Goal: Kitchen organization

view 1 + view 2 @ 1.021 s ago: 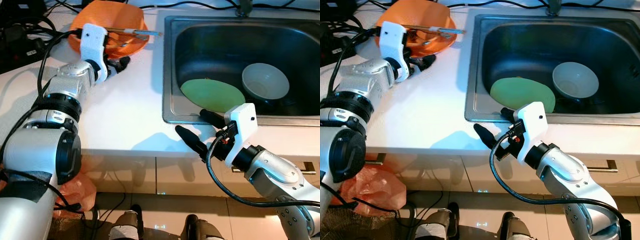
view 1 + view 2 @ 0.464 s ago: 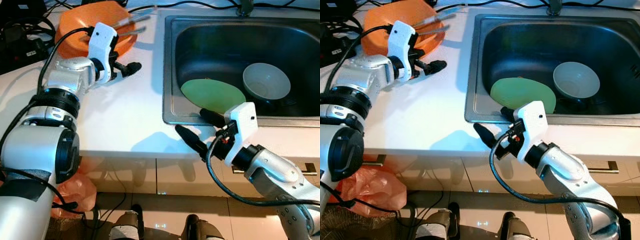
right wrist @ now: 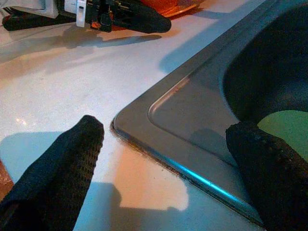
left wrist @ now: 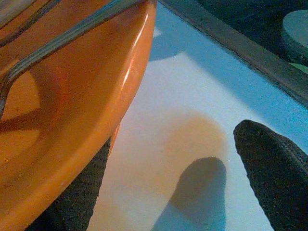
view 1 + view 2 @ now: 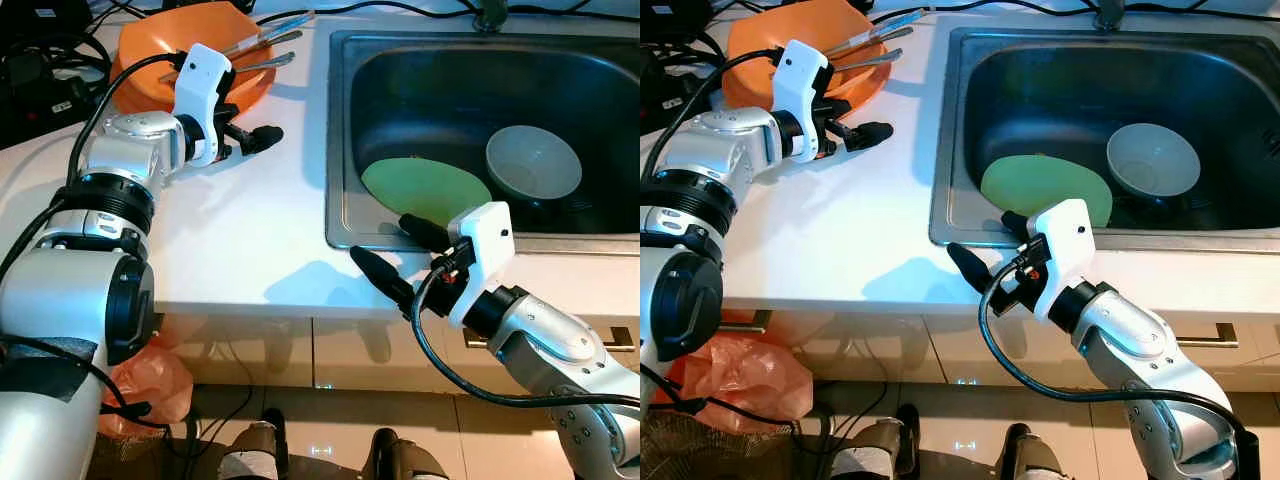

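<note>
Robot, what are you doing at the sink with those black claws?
The robot is tidying a kitchen counter. Its left gripper is open beside the orange bowl, one finger tucked under the bowl's rim; metal utensils rest across the bowl. Its right gripper hovers open over the near corner of the steel sink, holding nothing. Inside the sink lie a green plate and a white bowl, not yet picked up.

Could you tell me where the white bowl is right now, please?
The white bowl sits inside the sink, toward the robot's right, just beside the green plate.
</note>
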Controlling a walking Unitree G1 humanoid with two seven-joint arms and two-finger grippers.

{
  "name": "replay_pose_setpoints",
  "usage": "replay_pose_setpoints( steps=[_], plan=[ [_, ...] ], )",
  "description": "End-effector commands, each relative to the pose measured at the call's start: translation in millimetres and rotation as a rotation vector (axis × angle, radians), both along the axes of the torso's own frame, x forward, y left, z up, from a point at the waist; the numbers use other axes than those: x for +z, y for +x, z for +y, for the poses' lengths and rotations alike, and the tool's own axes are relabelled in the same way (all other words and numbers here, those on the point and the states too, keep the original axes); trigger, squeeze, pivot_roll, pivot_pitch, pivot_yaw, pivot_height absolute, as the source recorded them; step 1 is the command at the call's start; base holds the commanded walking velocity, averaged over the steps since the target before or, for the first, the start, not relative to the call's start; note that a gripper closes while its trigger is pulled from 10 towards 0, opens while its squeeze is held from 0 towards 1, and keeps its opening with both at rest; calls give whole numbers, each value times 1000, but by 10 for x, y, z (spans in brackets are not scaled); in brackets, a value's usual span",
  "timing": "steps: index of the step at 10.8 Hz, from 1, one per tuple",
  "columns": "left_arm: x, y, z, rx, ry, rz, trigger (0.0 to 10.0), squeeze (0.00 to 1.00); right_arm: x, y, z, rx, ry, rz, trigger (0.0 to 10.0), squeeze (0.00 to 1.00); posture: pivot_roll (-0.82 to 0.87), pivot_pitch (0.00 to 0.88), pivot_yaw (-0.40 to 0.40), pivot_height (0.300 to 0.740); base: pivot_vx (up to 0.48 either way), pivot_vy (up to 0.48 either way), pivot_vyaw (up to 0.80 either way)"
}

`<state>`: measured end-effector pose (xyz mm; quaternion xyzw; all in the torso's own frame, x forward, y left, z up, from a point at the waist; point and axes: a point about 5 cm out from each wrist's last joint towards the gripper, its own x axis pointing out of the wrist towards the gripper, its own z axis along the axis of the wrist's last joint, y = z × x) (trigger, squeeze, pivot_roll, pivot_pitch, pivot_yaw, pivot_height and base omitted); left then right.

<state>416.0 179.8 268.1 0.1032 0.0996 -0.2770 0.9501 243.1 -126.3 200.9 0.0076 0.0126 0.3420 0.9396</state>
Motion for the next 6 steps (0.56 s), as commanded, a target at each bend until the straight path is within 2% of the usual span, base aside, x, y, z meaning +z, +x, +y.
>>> replay_pose_setpoints(
  steps=[1,6],
  plan=[
    [-305,-50,-7,-26,32,159,10000,0,-14,-7,13,11,-3,6,10000,0,-16,236,51,740,0,0,0],
    [-198,-114,-63,-193,-3,213,10000,0,-15,48,36,23,0,-4,10000,0,11,218,45,740,0,0,0]
  ],
)
